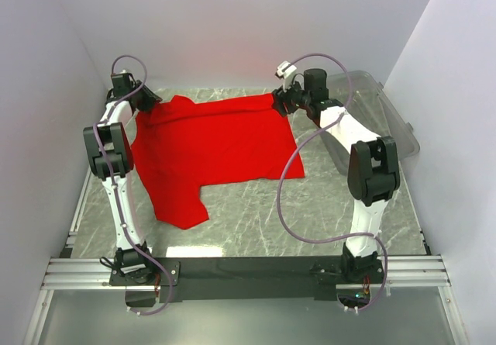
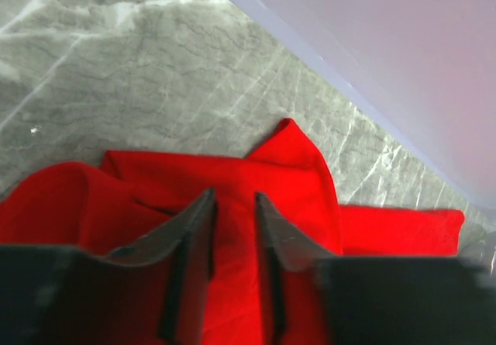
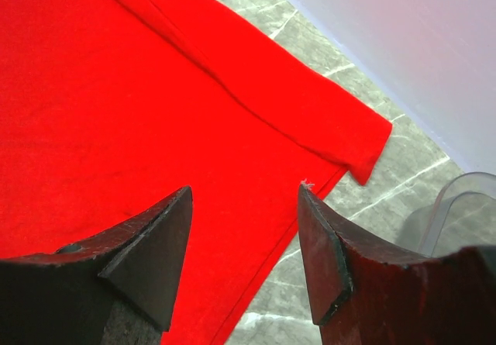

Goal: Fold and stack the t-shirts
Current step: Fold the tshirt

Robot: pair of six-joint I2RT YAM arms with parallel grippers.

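Note:
The red t-shirt (image 1: 209,151) lies spread on the grey marble table, one sleeve pointing toward the near left. My left gripper (image 1: 147,97) is down on its far left corner. In the left wrist view the cloth (image 2: 294,167) is bunched into folds, and the left gripper (image 2: 232,198) has its jaws a narrow gap apart with red fabric filling the gap. My right gripper (image 1: 280,101) hovers over the far right corner. In the right wrist view it (image 3: 244,190) stands open above the shirt's edge (image 3: 116,89), with nothing between its fingers.
A clear plastic bin (image 1: 395,120) stands at the right edge of the table, and its rim (image 3: 465,198) shows close to the right gripper. White walls close in the back and both sides. Bare marble (image 1: 310,213) lies in front of the shirt.

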